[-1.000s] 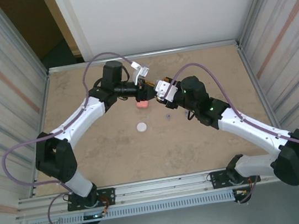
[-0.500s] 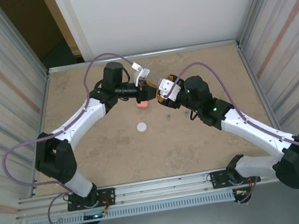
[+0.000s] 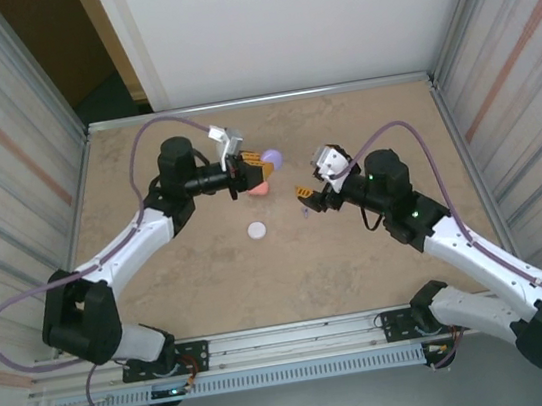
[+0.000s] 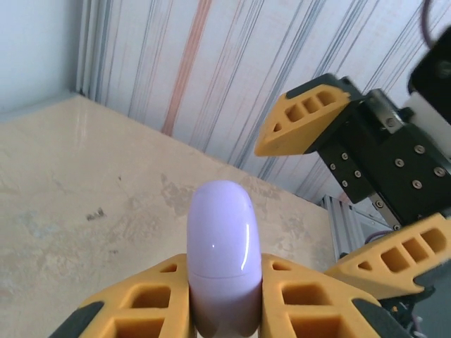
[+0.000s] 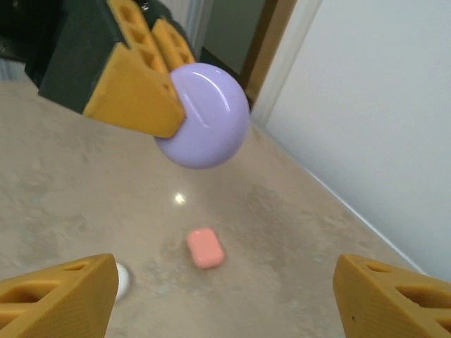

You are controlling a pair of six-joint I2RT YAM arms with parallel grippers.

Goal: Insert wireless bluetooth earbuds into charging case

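Left end effector (image 3: 262, 165) pinching one purple case (image 4: 220, 253), right end effector (image 3: 310, 179) spread, one pink case (image 5: 205, 248) at 12 o'clock of one white case (image 3: 257, 230)

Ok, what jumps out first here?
The purple case, pinched in the left hand above the table. The right hand gapes open just opposite it. Below them, a pink case and a white case lie on the table.
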